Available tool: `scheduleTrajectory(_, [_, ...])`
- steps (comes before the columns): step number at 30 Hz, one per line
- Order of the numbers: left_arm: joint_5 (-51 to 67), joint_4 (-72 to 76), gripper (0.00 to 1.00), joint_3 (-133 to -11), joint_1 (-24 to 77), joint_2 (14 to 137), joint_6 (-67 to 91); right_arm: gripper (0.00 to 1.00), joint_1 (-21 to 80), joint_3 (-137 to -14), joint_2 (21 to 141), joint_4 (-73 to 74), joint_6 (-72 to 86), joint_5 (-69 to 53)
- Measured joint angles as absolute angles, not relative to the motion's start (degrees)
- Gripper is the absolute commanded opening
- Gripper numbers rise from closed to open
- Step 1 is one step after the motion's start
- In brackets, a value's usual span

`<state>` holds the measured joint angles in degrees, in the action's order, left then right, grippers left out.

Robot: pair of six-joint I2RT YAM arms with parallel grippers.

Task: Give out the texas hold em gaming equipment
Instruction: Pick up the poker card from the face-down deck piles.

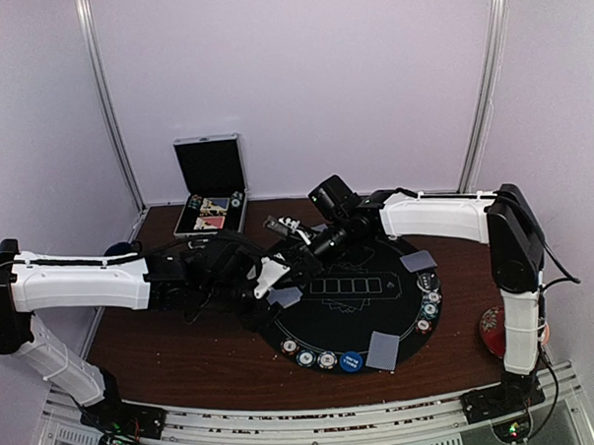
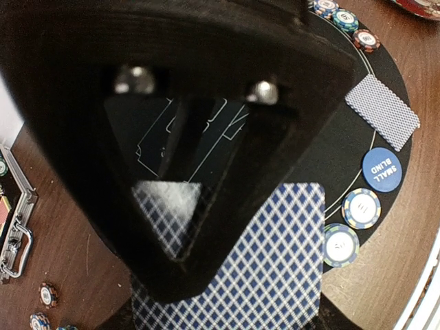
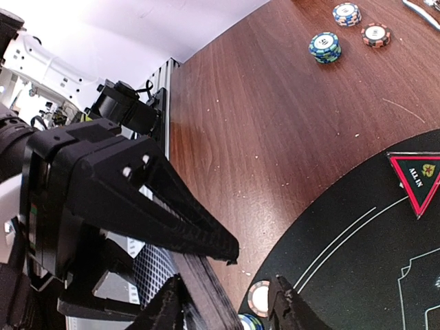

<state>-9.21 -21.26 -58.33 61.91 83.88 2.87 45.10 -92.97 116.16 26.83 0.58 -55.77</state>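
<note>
There, chips (image 3: 324,47) on brown table (image 3: 240,137) (lilac walls (image 1: 301,84))

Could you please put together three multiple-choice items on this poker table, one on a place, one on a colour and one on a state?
1. Where does the blue SMALL BLIND disc lie?
A. On the black mat, at its near edge beside chips
B. On the bare wood behind everything
C. On top of an arm

2. What colour is the border of the ALL IN triangle marker?
A. Green
B. Red
C. White

3. How is the metal case at the back?
A. Shut and latched
B. Open, lid up
C. Tipped on its side

Answers:
1 A, the disc sits on the mat's near rim, next to the chips.
2 B, the right wrist view shows a red rim.
3 B, the lid stands upright and the tray is exposed.
</note>
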Motion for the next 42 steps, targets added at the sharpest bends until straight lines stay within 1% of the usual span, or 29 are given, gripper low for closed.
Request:
scheduleTrajectory(3, [-9.28,-21.47,0.64,-58.33,61.8,83.9,2.87,0.34,44.95,-93.41,116.09,27.88,-0.47,-55.51])
scheduleTrajectory(9, [-9.3,-21.52,0.64,-58.26,61.8,83.9,2.87,0.31,44.64,-93.56,115.33,30.68,-3.64,-54.57])
scheduleTrajectory(12, [-9.3,-21.54,0.64,-58.22,61.8,83.96,2.87,0.24,44.62,-94.0,115.0,32.45,-5.34,-53.69])
scheduleTrajectory(16, [-9.32,-21.54,0.64,-58.15,61.8,83.96,2.87,0.21,44.6,-95.24,114.96,35.27,-7.49,-52.9])
scheduleTrajectory(25, [-9.3,-21.85,0.64,-57.84,61.8,84.12,2.87,0.05,44.56,-96.42,114.69,39.7,-10.48,-50.24])
scheduleTrajectory(31, [-9.3,-22.52,0.64,-57.8,61.8,84.44,2.87,0.0,44.47,-97.06,114.67,42.68,-12.08,-48.93])
scheduleTrajectory(42, [-9.19,-21.67,0.64,-57.82,61.82,84.47,2.85,0.0,43.77,-100.77,114.67,49.36,-14.79,-49.25])
